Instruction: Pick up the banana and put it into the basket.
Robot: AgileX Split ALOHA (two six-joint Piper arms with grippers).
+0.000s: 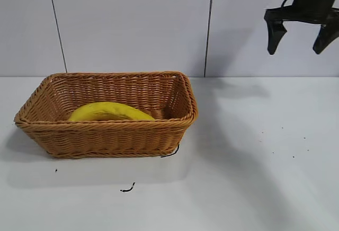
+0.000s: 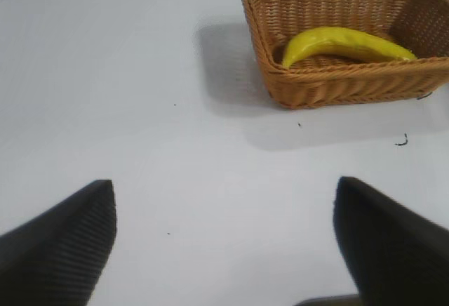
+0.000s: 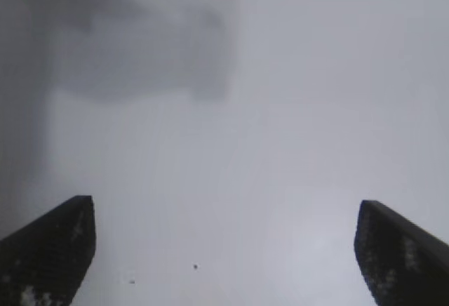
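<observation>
Right now the right gripper (image 1: 301, 36) hangs high in the air, well apart from the basket (image 1: 108, 135) and off past its right end, fingers (image 1: 275, 35) spread wide with nothing between them. Right wrist view agrees: both pads (image 3: 49, 250) sit far apart over bare white table (image 3: 280, 144), only a couple of dark specks under them. Left gripper (image 2: 224, 246) is also wide and empty, fingers (image 2: 63, 243) framing plain table, with the basket (image 2: 351, 85) well away from it. Banana (image 1: 110, 112) lies inside the basket, flat on the floor along the near long wall, lengthwise, curve arching up; from the left wrist its tapered end (image 2: 289, 57) points at one short wall. Basket sits upright on the table (image 1: 254, 178). Small dark scrap (image 1: 127, 189) lies on the table just in front of the basket, another thin dark bit (image 1: 170, 153) touches its near right corner.
</observation>
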